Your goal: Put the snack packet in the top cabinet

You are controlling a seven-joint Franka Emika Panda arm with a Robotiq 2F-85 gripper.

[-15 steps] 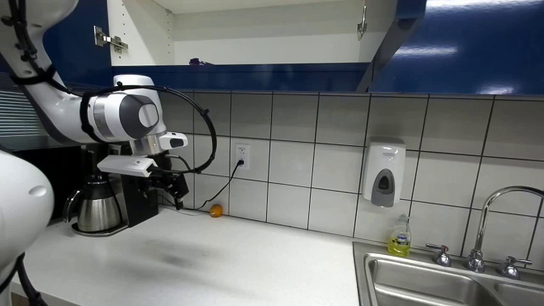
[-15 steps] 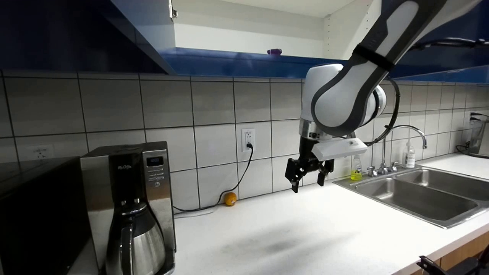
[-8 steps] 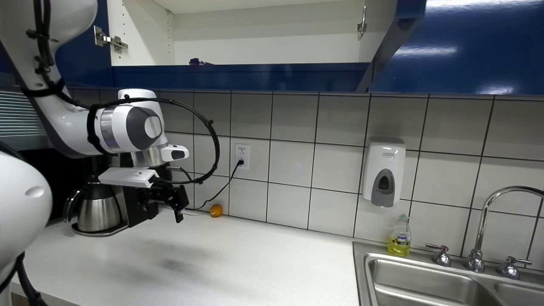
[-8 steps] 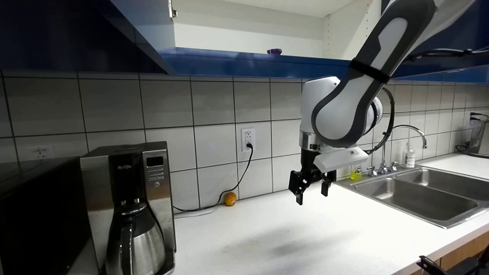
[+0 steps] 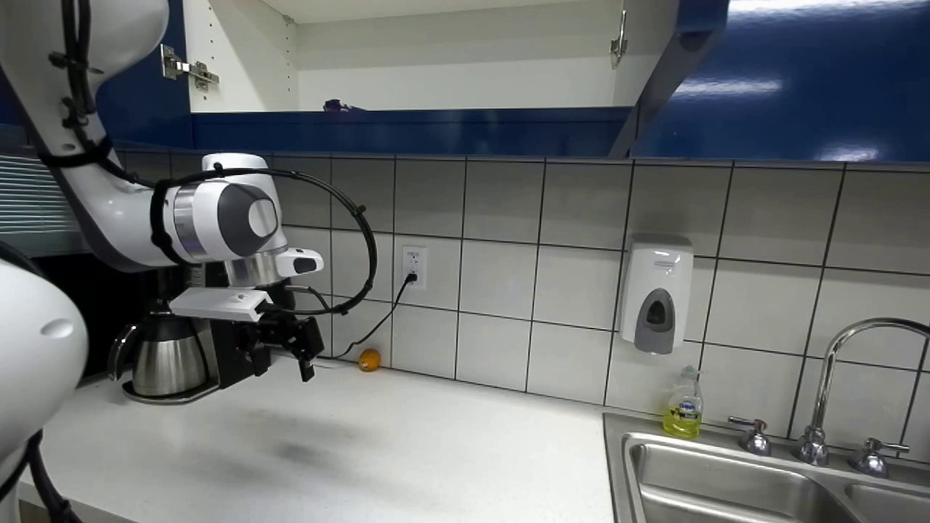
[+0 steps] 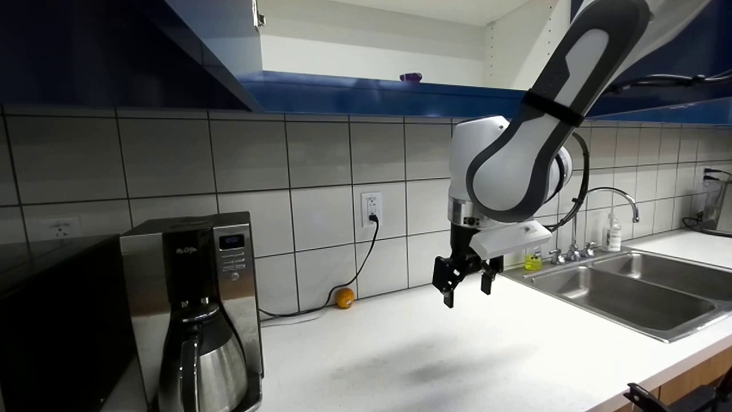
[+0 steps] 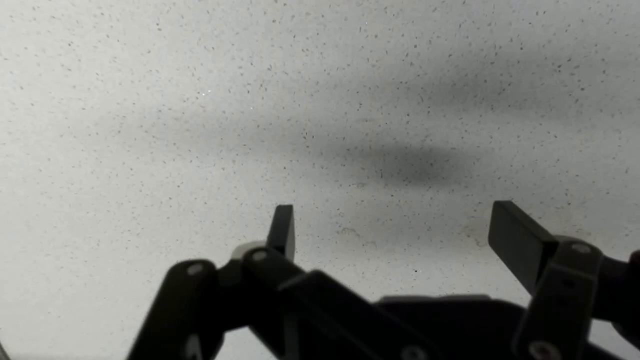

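The hand (image 6: 467, 292) points down over the table (image 6: 486, 355), clear of its surface, with its fingers (image 7: 520, 245) spread well apart; in the wrist view the pale, speckled top shows in the gap between them, and soft shadows lie across it. The snack packet (image 6: 410, 77) is well above the hand, inside the top cabinet (image 6: 366, 34), whose white interior is exposed. In both exterior views the packet is a small dark purple shape just over the cabinet's blue front edge; how it lies is hard to tell. In an exterior view it sits up and to the left of the hand. There too, the coffee maker (image 6: 194, 269) stands well left of the hand, and a small round orange thing (image 6: 344, 298) rests on the table between the two, near the tiled wall (image 6: 320, 154). The sink (image 6: 617, 297) and a bottle of yellow liquid (image 6: 533, 260) are right of the hand, and in an exterior view so is the white soap dispenser (image 5: 657, 294), fixed to the wall, higher up and well apart from the hand
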